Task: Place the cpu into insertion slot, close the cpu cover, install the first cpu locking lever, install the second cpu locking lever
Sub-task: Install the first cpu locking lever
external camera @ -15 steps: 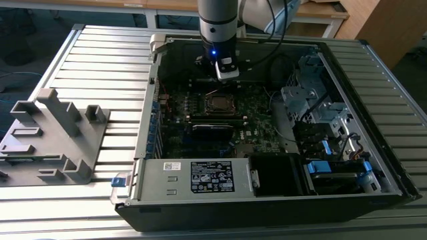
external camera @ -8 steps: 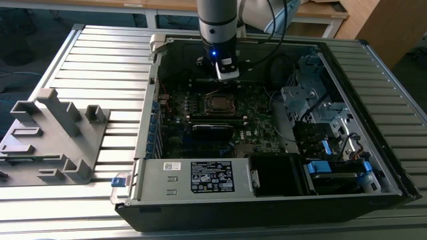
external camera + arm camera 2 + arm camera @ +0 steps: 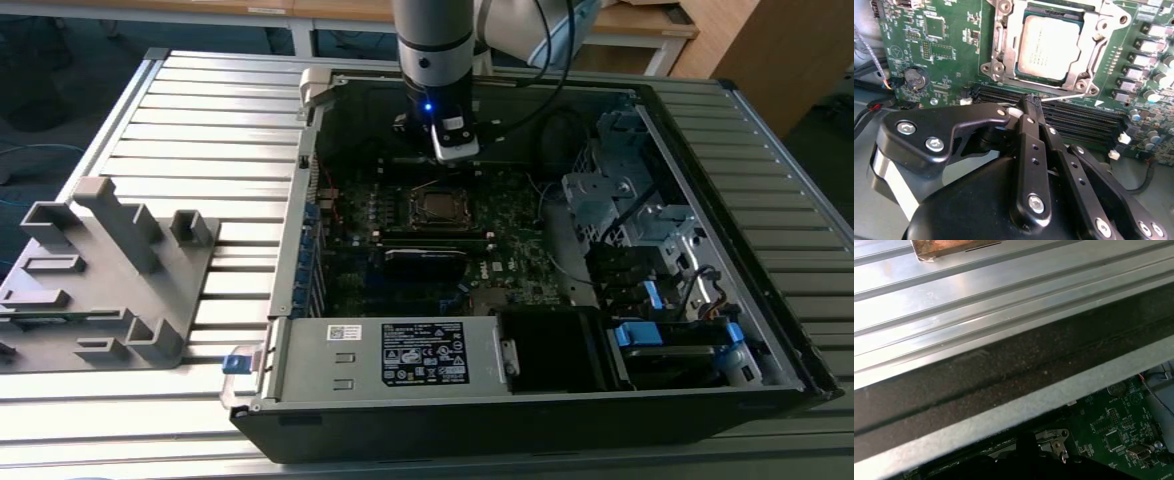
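My gripper (image 3: 1032, 101), pinched together, is at a locking lever (image 3: 1065, 96). The cpu (image 3: 1050, 45) looks seated and the cpu cover (image 3: 1008, 50) down, so hooking the lever needs precise pressing.

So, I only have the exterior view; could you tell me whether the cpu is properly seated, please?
Observer: Yes. In the second wrist view the cpu lies flat, metal top up.
Operator: Thank you. And the cover?
Observer: The cover lies down around it.
Operator: Where exactly is the gripper?
Observer: The gripper is shut, with its tip at the end of a thin silver lever beside the cover. I cannot tell whether it grips the lever.
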Robot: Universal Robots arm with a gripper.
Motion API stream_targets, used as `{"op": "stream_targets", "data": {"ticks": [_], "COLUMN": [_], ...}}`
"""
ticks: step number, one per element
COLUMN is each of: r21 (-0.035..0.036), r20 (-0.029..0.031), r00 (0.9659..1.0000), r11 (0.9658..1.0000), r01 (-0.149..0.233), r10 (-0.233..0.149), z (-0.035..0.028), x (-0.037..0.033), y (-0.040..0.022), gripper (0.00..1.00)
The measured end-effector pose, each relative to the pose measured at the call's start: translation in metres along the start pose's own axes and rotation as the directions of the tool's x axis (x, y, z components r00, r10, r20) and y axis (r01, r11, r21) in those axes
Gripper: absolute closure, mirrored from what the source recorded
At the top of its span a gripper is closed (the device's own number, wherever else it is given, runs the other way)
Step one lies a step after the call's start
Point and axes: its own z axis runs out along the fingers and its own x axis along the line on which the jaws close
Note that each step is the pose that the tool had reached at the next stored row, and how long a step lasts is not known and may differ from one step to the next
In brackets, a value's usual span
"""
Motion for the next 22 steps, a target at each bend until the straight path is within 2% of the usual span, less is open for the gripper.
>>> {"op": "stream_targets", "data": {"ticks": [1,2,10,14,19,22], "r21": [-0.0033,-0.0058,-0.0057,-0.0015,0.0039,0.005], "r20": [0.009,0.0151,0.0175,0.0236,0.0323,0.0344], "r00": [1.0,0.9999,0.9998,0.9988,0.9949,0.9936], "r11": [1.0,1.0,1.0,0.999,0.9954,0.9941], "r01": [0.001,0.002,-0.006,-0.044,-0.095,-0.108], "r10": [-0.001,-0.002,0.006,0.044,0.095,0.108], "z": [0.0003,0.0005,0.0004,0.0006,0.0011,0.0011], "x": [0.0001,0.0002,0.0011,0.0024,0.0031,0.0032], "y": [-0.0001,-0.0001,-0.0004,-0.0009,-0.0013,-0.0012], "gripper": [0.89,0.89,0.89,0.89,0.89,0.89]}}
